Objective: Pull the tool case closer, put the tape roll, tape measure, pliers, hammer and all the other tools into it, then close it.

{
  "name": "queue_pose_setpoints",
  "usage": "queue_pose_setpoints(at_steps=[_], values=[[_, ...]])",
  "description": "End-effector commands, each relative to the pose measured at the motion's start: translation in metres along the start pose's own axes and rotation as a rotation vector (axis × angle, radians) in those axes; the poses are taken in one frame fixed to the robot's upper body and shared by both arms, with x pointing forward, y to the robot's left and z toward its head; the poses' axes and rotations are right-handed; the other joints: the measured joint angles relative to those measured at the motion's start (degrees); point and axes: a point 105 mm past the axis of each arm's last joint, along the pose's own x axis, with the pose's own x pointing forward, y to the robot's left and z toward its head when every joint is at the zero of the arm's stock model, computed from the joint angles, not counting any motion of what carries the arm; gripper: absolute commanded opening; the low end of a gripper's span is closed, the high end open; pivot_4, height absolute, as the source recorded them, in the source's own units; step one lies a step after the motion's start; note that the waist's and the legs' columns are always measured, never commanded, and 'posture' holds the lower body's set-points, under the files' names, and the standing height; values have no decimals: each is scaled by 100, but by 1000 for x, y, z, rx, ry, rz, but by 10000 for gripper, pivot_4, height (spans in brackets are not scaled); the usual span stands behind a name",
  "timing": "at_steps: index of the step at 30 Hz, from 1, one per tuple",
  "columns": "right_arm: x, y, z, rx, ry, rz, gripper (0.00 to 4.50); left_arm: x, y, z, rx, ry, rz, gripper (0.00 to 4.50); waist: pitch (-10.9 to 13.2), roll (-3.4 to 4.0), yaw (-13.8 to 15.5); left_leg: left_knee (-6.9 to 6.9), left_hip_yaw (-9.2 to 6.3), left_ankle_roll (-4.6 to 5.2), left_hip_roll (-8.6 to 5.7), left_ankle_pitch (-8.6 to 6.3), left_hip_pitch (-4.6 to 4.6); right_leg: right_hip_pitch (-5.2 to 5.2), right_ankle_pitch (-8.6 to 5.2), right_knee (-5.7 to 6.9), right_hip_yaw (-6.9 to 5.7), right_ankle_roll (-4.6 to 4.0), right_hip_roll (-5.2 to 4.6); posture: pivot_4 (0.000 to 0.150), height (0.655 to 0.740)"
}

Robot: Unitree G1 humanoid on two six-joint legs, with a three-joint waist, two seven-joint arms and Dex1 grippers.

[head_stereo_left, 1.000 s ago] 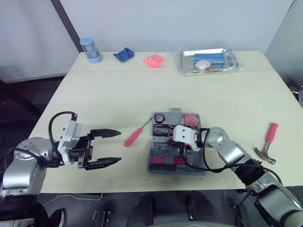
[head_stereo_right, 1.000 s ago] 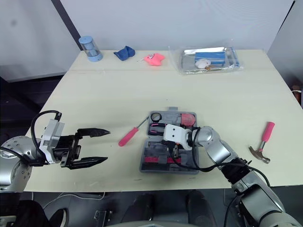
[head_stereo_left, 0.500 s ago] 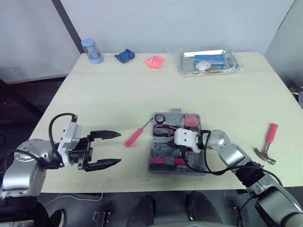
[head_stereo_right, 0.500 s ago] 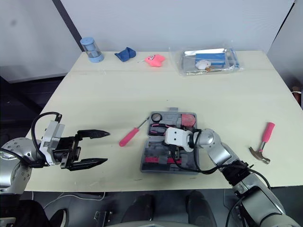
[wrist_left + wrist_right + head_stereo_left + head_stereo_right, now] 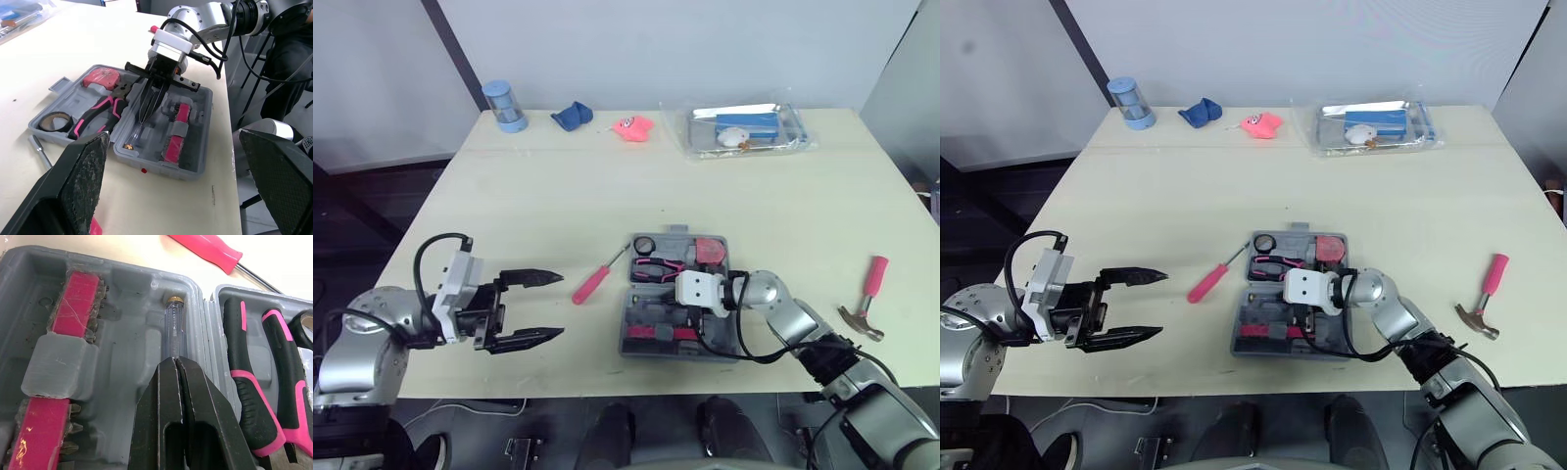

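Case (image 5: 198, 122) lies open, near centre of table.

Contents, far half: tape roll (image 5: 45, 125), pliers (image 5: 254, 382), tape measure (image 5: 708, 251). Near half: bit strip (image 5: 73, 298) and clear tester (image 5: 173, 328), seated in its slot.

Right claw (image 5: 175, 361) is held over the tester's end, fingers pressed together. Whether the shaft is nipped cannot be told.

Left claw (image 5: 558, 305) is held spread above the table, well left of the case.

Two tools are noted outside:
- Screwdriver (image 5: 590, 284) lies between left claw and case, handle near-left, shaft far-right. The left arm is judged nearer.
- Hammer (image 5: 865, 297) lies well right of the right claw, handle far, head near. The right arm is judged nearer.

Lid closing not yet due.
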Motion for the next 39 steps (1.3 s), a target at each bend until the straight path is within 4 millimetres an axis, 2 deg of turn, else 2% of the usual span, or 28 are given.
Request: queue_pose_setpoints(at_steps=[1,12,16,18,21,23,26,30,34,39], values=[[-4,11,-37,97,134,20,317,-3,1,7,29,-6,0,45000,0,0,0,0,0,0,0,0,2,3,0,0,0,0,0,1500,7400],[-7,17,-50,189,214,49,317,-1,1,7,32,-12,0,45000,-5,-2,15,-1,-2,0,0,0,27,31,-1,-5,-1,0,0,1500,7400],[-8,9,-27,223,80,7,317,-1,0,6,30,-16,5,45000,-5,-2,36,-1,-3,0,0,0,28,34,-1,-6,-2,1,0,1500,7400],[-15,0,-4,246,-47,-37,317,-1,0,6,26,-28,19,45000,-3,-1,61,0,-4,0,0,0,24,33,-1,-9,-3,1,0,1500,7400],[-28,-7,18,241,-180,-73,317,-2,3,7,12,-61,50,45000,4,-1,66,-1,-4,0,0,-1,16,28,-1,-13,-4,1,-1,1500,7400],[-46,-15,28,257,-248,-133,317,-5,6,9,-6,-99,95,45000,6,0,57,-1,-5,0,0,-1,6,15,-1,-9,-4,1,0,1500,7400],[-68,-19,32,275,-285,-194,317,-10,9,8,-31,-125,144,45000,9,3,41,-3,-6,0,1,-1,0,8,-1,-8,-3,1,0,1500,7400],[-105,-17,21,326,-300,-298,317,-17,8,-4,-73,-119,221,45000,9,2,50,-8,-4,1,1,-1,0,8,-1,-14,-3,0,-1,1500,7400],[-142,-9,-7,403,-262,-417,317,-28,9,-15,-108,-108,318,45000,10,0,65,-9,-2,1,1,-1,-2,8,-1,-15,-2,0,-2,1500,7400],[-203,14,-51,523,-174,-655,317,-46,6,-39,-168,-77,490,45000,10,0,113,-10,7,1,0,-1,2,8,-1,-17,5,1,-2,1500,7400]])
